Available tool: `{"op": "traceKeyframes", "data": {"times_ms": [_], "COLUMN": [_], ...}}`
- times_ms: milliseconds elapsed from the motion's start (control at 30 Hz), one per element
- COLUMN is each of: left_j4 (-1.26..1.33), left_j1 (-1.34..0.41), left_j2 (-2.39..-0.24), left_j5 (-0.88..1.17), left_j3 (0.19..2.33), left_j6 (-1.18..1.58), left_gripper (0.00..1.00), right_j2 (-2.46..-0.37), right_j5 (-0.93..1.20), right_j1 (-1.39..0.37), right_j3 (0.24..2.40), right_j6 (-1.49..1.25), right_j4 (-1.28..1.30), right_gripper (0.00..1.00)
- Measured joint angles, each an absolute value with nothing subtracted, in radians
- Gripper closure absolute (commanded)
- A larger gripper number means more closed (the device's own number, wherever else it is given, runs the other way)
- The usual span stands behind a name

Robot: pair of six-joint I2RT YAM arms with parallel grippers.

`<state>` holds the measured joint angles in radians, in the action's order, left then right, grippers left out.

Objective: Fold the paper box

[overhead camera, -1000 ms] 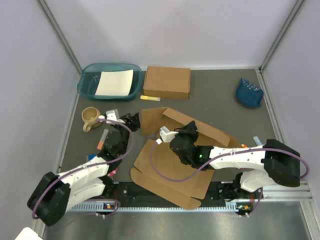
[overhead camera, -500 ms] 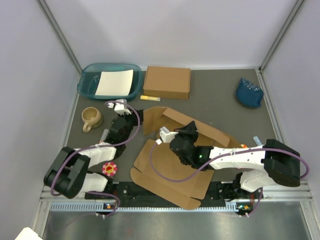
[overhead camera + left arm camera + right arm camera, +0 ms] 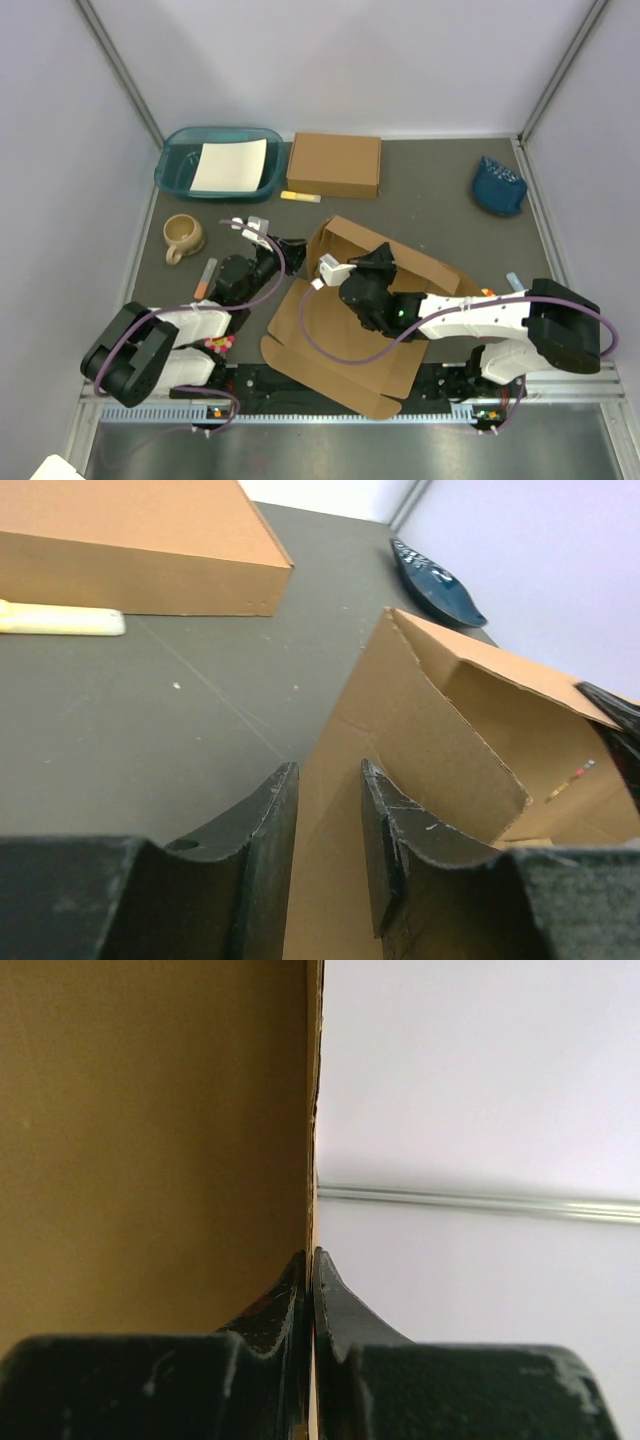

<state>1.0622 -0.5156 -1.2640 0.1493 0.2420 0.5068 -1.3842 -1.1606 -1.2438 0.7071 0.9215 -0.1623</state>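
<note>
Holding the paper box [image 3: 340,350], just nearward of the closed brown box [image 3: 334,164]: right gripper [image 3: 311,1260] jaws clenched on a wall [image 3: 150,1140], left gripper [image 3: 328,780] jaws straddling a flap [image 3: 400,710] (grip unclear). Could tear under opposed pulls.

Brown cardboard on a dark grey table [image 3: 440,215]

The paper box [image 3: 340,335] is plain brown, inside and out, and the closed box [image 3: 334,164] behind it matches. The tray [image 3: 172,170] is see-through teal and holds a white sheet [image 3: 230,165]. The mug [image 3: 183,235] is tan, the marker [image 3: 300,197] pale yellow, and the cloth [image 3: 498,184] dark blue with pale flecks. The arms [image 3: 470,315] are white and black, with purple cables. The walls are pale lilac-grey.
</note>
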Motion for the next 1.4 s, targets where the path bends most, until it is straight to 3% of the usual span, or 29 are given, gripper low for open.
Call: {"op": "traceKeyframes", "data": {"times_ms": [700, 1400], "left_j4": [1.255, 1.31], "left_j1": [-0.635, -0.646], "left_j2": [-1.329, -1.609], "left_j5": [0.177, 0.152], "left_j3": [0.155, 0.213], "left_j6": [0.464, 0.428], "left_gripper": [0.42, 0.29], "right_j2": [-1.389, -1.393], "right_j5": [-1.179, -1.19], "right_j1": [-1.261, -1.269], "right_j3": [0.707, 0.709], "right_j6": [0.92, 0.904], "right_j4": [-0.16, -0.146], "right_gripper": [1.0, 1.0]}}
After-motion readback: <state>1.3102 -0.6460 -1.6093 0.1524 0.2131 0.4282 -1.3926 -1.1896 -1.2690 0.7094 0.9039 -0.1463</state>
